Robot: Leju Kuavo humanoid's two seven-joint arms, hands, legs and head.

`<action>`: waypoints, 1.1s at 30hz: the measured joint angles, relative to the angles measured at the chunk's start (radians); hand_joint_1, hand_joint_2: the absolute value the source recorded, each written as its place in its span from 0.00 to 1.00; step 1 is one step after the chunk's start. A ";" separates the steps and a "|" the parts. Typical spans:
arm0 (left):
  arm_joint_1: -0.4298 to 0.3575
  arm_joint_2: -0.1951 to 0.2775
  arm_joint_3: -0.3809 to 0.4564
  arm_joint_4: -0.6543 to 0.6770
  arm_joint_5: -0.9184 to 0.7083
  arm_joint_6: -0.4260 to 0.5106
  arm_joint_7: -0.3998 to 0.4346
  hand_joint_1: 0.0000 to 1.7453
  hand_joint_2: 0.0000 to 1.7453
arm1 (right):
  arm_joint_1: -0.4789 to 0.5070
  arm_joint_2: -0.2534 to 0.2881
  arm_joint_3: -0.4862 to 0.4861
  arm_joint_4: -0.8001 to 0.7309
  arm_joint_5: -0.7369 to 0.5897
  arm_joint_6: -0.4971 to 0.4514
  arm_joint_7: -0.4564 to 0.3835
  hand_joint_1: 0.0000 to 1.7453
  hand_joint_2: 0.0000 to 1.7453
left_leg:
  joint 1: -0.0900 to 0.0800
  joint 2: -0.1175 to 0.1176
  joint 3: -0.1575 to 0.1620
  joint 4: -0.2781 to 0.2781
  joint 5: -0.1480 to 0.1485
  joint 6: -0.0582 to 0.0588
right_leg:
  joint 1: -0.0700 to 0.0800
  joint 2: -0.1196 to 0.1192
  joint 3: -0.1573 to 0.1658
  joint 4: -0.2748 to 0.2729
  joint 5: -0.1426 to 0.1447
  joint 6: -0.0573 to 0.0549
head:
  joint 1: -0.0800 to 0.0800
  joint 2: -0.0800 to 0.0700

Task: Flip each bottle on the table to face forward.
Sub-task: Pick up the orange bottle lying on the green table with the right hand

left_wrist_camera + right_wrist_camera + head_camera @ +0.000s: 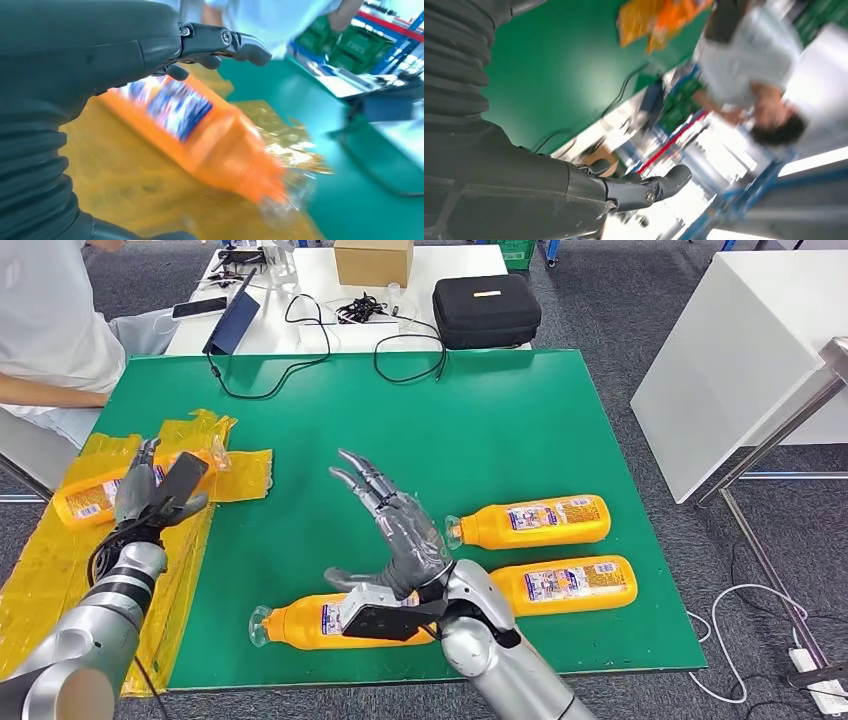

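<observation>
Several orange bottles with labels lie on their sides on the green mat (500, 430). One bottle (530, 522) and a second (575, 585) lie at the right, caps pointing left. A third bottle (300, 621) lies near the front edge, partly hidden by my right arm. My right hand (395, 525) is raised above the mat between them, fingers spread, holding nothing. A fourth bottle (85, 502) (200, 135) lies on the yellow sheet (60, 570) at the left. My left hand (150, 490) hovers over its middle with fingers (220, 42) stretched out above it, not wrapped around it.
A person in a white shirt (50, 330) sits at the far left. Behind the mat stand a black case (486, 310), a cardboard box (373, 260) and loose cables (300, 350). A white table (740, 350) stands to the right.
</observation>
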 joint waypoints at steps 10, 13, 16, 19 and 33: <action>-0.007 -0.043 0.126 -0.075 0.230 -0.162 -0.102 0.00 1.00 | -0.022 -0.053 0.033 0.010 -0.083 0.130 -0.076 0.00 1.00 | 0.000 0.000 0.000 0.000 0.000 0.000 | 0.000 0.000 0.000 0.000 0.000 0.000 | 0.000 0.000; -0.007 -0.043 0.126 -0.075 0.230 -0.162 -0.102 0.00 1.00 | -0.022 -0.053 0.033 0.010 -0.083 0.130 -0.076 0.00 1.00 | 0.000 0.000 0.000 0.000 0.000 0.000 | 0.000 0.000 0.000 0.000 0.000 0.000 | 0.000 0.000; -0.007 -0.044 0.128 -0.076 0.231 -0.164 -0.103 0.00 1.00 | -0.022 -0.055 0.033 0.010 -0.083 0.130 -0.077 0.00 1.00 | 0.000 0.000 0.000 0.000 0.000 0.000 | 0.000 0.000 0.000 0.000 0.000 0.000 | 0.000 0.000; -0.007 -0.052 0.143 -0.091 0.241 -0.170 -0.108 0.00 1.00 | -0.024 -0.067 0.036 0.010 -0.084 0.137 -0.080 0.00 1.00 | 0.000 0.000 0.000 0.000 0.000 0.000 | 0.000 0.000 0.000 0.000 0.000 0.000 | 0.000 0.000; 0.068 -0.097 0.096 -0.257 0.466 -0.244 -0.140 0.00 1.00 | -0.047 -0.296 0.131 -0.005 -0.042 0.268 -0.093 0.00 1.00 | -0.001 0.000 0.000 0.000 0.000 0.000 | 0.000 0.000 0.000 0.000 0.000 0.000 | 0.000 0.000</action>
